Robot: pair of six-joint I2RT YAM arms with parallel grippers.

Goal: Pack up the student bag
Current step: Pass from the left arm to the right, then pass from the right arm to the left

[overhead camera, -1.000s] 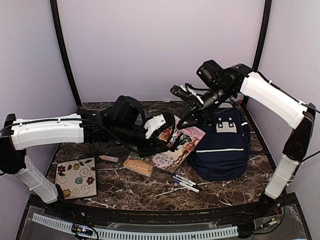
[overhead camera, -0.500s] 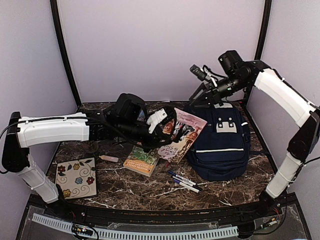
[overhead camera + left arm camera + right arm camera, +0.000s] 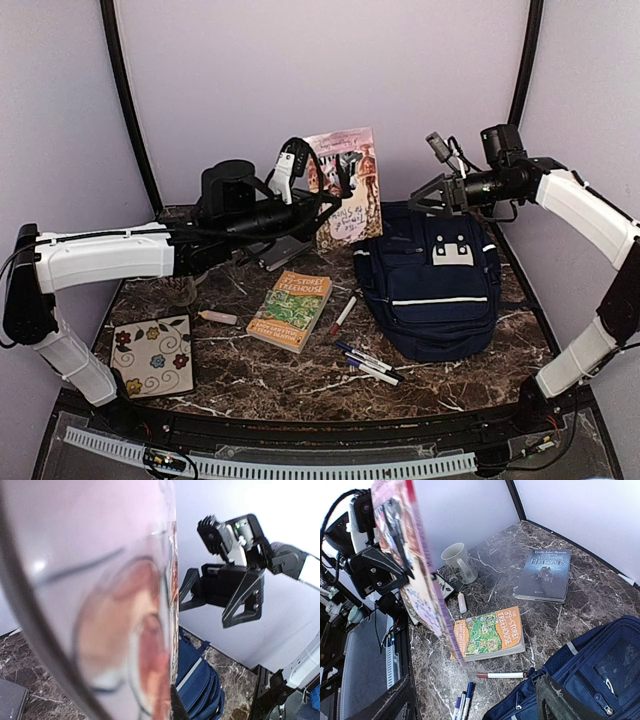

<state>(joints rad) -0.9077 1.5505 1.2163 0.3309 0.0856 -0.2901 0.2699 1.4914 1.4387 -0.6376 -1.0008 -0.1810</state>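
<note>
The left jaws pinch the pink book [image 3: 345, 185] upright — the student bag [image 3: 440, 300] lies at its 4 o'clock (right jaws, spread wide, hover nearer).

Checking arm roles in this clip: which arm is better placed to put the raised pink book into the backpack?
The robot's left. The left jaws are shut on the pink book, held upright, aloft, beside the navy backpack. The right jaws stand open and empty above the bag's rear edge.

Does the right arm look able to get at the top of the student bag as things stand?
Probably yes: the right claw is open, empty and just above the student bag; the raised pink book stands beside, not between.
</note>
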